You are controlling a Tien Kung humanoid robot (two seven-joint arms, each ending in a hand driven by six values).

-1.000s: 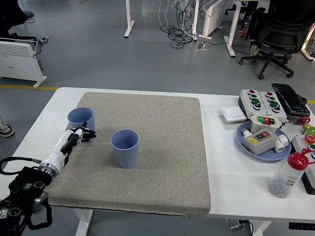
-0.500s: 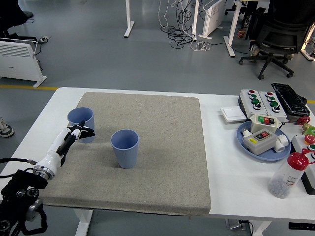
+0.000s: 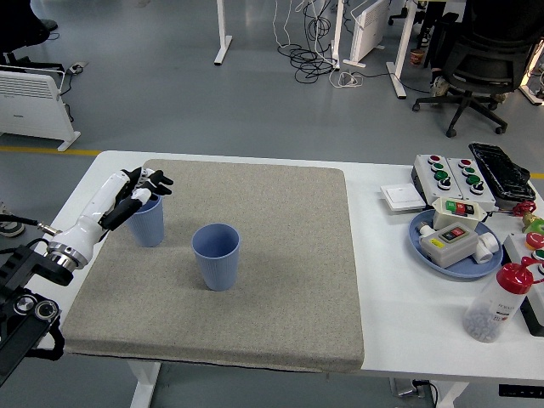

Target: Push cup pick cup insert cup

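Note:
Two blue cups stand upright on the grey mat. One cup is near the mat's middle left, open side up. The other cup stands to its left, near the mat's left edge. My left hand reaches in from the left and sits over this cup's rim, hiding it. Its fingers are spread, with the black fingertips pointing right above the cup. The hand does not close around the cup. My right arm is out of view.
On the white table to the right of the mat are a blue plate of white bottles, button boxes, a black tray, a red-capped jar and a white switch plate.
My left hand has risen from beside the left cup's front to over its rim. The arm swung up and away from me. The left cup has not moved.

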